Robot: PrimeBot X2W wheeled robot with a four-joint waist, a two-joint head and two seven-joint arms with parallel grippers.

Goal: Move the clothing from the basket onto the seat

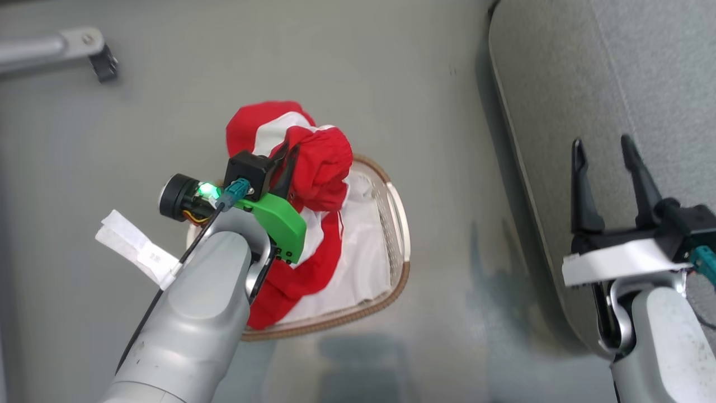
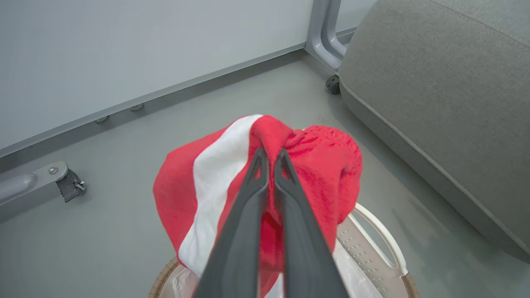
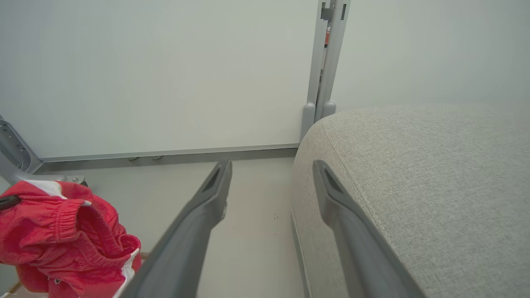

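Floor [image 1: 447, 168] is left open between basket [image 1: 404, 235] and seat [image 1: 643, 67]; the basket mouth is blocked by clothing [image 1: 319, 162]; the seat edge is overhung by the right gripper [image 1: 601, 143].

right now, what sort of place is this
Probably an indoor lab mocked up as a home: laundry basket on grey floor, grey upholstered seat, white partition panel on a castered frame.

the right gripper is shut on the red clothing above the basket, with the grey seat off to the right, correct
No, the left gripper is the one shut on the red clothing above the basket, with the grey seat off to the right. The left wrist view shows it; the right gripper is open.
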